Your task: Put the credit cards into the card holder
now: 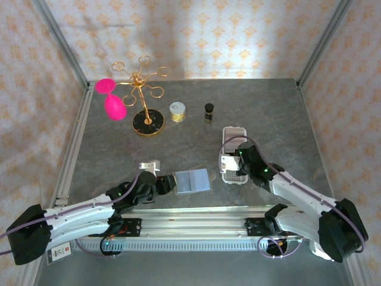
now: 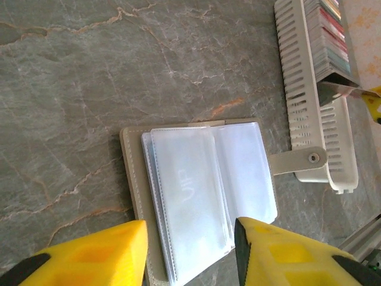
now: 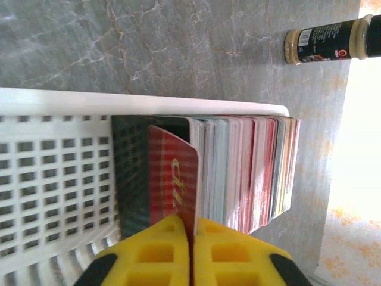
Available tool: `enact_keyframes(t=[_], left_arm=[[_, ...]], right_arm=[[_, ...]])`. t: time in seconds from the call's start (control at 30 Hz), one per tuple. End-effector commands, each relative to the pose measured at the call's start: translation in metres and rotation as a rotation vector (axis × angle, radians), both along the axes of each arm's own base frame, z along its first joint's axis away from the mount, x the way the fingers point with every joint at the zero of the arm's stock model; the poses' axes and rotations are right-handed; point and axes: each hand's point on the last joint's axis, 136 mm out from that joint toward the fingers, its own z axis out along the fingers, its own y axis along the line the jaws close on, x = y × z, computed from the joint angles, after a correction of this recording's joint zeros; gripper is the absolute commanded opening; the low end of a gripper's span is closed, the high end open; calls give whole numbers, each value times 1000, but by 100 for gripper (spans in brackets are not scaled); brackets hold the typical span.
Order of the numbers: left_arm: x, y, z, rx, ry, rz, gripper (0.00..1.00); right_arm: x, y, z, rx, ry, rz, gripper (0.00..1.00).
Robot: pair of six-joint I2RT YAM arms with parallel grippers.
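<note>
1. The left gripper (image 2: 189, 231) hovered over the left edge of the card holder (image 2: 202, 185), its jaws apart and gripping nothing.
2. The card holder lay open and flat on the table. Its clear sleeves faced up, its long axis ran left to right, and its snap tab reached right to the near end of the white tray (image 3: 53, 161).
3. The credit cards (image 3: 250, 167) stood on edge, packed together in the tray, which ran near to far.
4. The right gripper (image 3: 191, 232) was clenched on the edge of a red card (image 3: 172, 179) at the end of that stack.
5. From the right gripper the holder lay to the left and slightly nearer. The card would probably have to travel left and be laid flat to enter a sleeve. The left arm was the nearer one to steady the holder.
</note>
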Motion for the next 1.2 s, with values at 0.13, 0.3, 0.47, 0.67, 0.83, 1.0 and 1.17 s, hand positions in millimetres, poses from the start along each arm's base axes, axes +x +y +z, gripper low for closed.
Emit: enact_keyframes(t=[0.13,0.3,0.47,0.67,0.83,1.0,1.17], left_arm=[[1,1,8,84,12,8,59],[3,-6,20,107,11,0,61],[3,-18,27,150,14,-3,61],[13,1,19,381,38,130,68],[10,-22,5,349,87,64,71],[10,-30,-8,369,118,43,73],[9,-34,-20,398,151,31,70]], right_arm=[[-44,17,14,109,127,-4,0],[-56,36,44,287,147,-32,0],[-37,66,110,737,141,-194,0],[-14,71,162,1314,286,-567,0],[-27,90,131,1465,614,-751,0],[-41,93,78,1528,806,-914,0],[-58,106,51,1510,966,-922,0]])
